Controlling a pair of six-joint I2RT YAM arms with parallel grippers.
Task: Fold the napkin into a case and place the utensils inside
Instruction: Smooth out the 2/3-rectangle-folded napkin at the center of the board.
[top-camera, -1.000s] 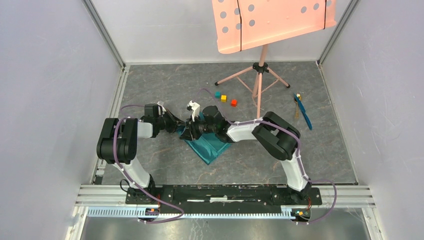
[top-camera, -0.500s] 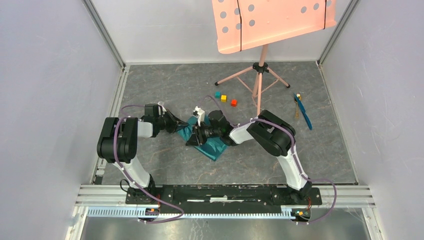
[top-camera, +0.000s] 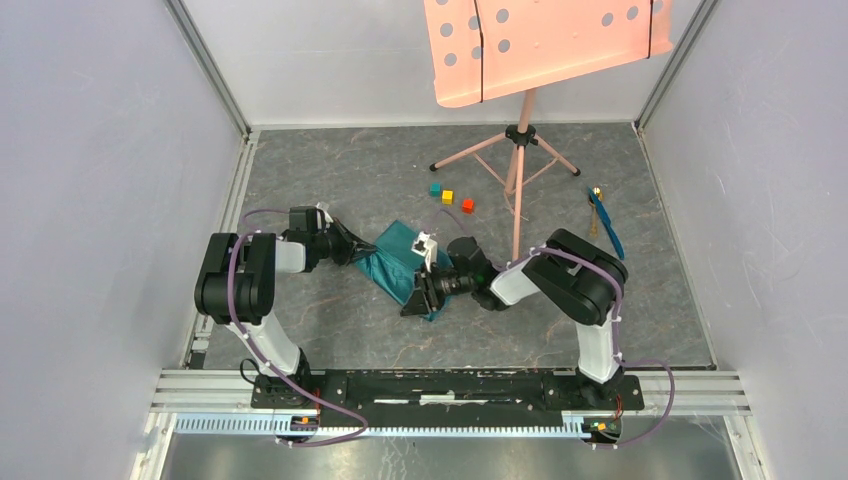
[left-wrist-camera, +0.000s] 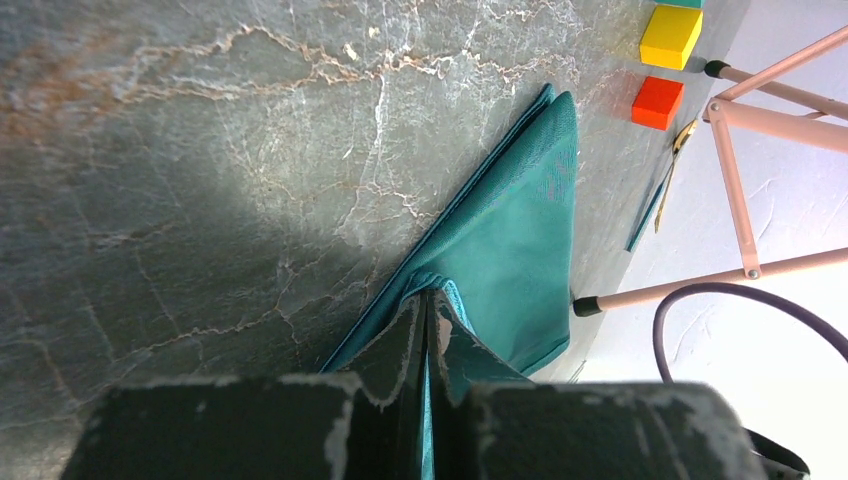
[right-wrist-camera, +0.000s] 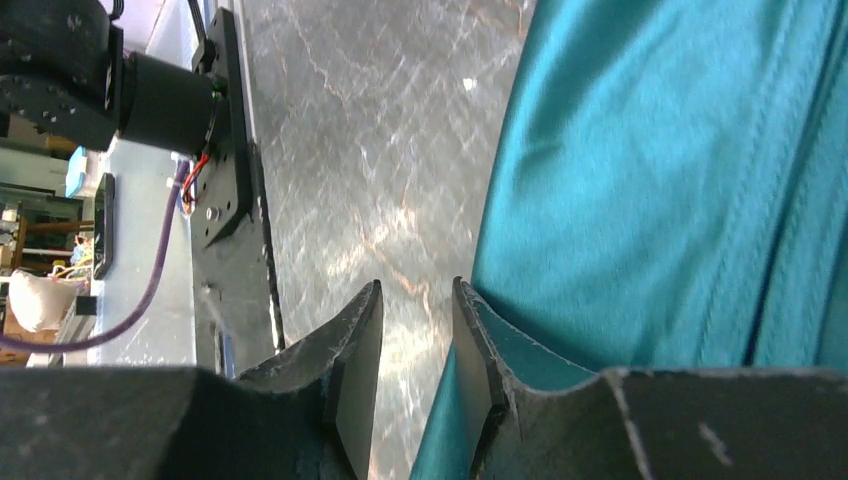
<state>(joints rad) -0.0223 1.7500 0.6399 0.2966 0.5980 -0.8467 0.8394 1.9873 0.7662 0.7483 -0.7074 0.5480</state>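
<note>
Seen from above, the napkin (top-camera: 396, 262) lies part-folded mid-frame, with the left gripper (top-camera: 354, 254) at its left corner, the right gripper (top-camera: 413, 300) at its lower edge and the utensils (top-camera: 603, 222) well apart at right; I'd anchor the corner and take that lower edge squarely, so the fold lands flat. The left wrist view shows what the arms hide above: the jaws are pressed together on a pinched ridge of cloth at bottom centre. The right wrist view shows its jaws narrowly apart with the cloth's edge and some bare table between them, so the edge is not gripped.
</note>
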